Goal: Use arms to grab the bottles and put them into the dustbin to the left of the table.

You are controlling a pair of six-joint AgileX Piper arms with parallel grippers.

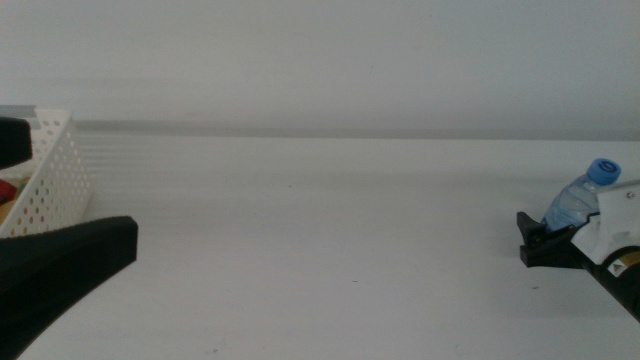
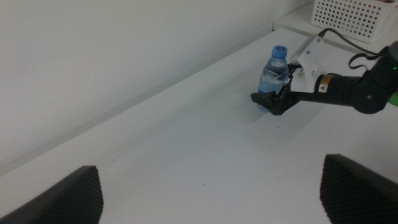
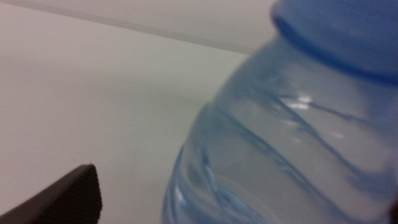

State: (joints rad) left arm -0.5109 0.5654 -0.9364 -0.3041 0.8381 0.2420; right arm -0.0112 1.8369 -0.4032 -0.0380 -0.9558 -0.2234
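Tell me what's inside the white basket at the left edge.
Inside the basket, a bit of red and some beige show at the middle view's left edge. The perforated wall and the frame edge hide the rest.

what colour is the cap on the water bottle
Blue: the cap on the clear water bottle shows best in the middle view.

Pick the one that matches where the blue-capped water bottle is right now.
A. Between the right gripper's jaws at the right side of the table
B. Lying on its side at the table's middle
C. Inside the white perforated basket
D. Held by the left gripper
A: the water bottle stands upright with the right gripper closed around its lower body, far from the basket; the left gripper waits open and empty.
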